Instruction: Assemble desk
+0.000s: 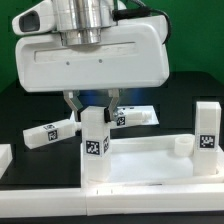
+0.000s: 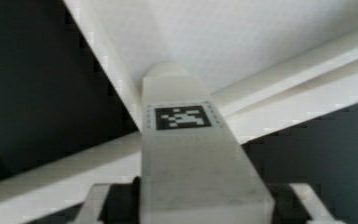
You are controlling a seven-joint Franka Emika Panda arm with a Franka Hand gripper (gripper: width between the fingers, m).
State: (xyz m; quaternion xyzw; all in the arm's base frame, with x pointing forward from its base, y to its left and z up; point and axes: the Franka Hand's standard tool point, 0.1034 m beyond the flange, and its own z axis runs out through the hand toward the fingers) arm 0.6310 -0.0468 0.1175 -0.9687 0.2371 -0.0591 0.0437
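Claw (image 1: 93,108) hangs under the arm (image 1: 90,50), straight above the desk top's (image 1: 150,165) near corner on the exterior view's left. Its two fingers (image 1: 73,100) straddle the upper end of an upright leg (image 1: 95,135). The wrist view shows the same thing: the leg (image 2: 194,150) runs up the middle btwn both fingers (image 2: 108,205) and the claw (image 2: 202,205) is set narrow, about leg width. I cannot tell whether the pads actually press on the leg or sit just off it, as the pic is too blurry at the contact.

The leg stands vertical with its lower end on that corner of the desk top and its tag (image 1: 95,147) facing the ext cam. The tag (image 2: 181,116) also reads clearly from the wrist cam. I can't see if the leg is seated in a socket, since its own body hides the base.

The desk top lies flat on the black surface (image 1: 15,115), rim up. In the wrist cam it (image 2: 158,30) shows as a pale slab behind the leg.

A 2nd leg (image 1: 207,128) stands upright at the desk top's near corner on the exterior view's right, tag visible. A short round socket (image 1: 181,147) sits just beside it on the desk top.

Two more legs lie on their sides off the desk top:
- One (image 1: 50,131) is beyond its left end.
- The other (image 1: 133,117) is behind its back edge, partly hidden by the claw.
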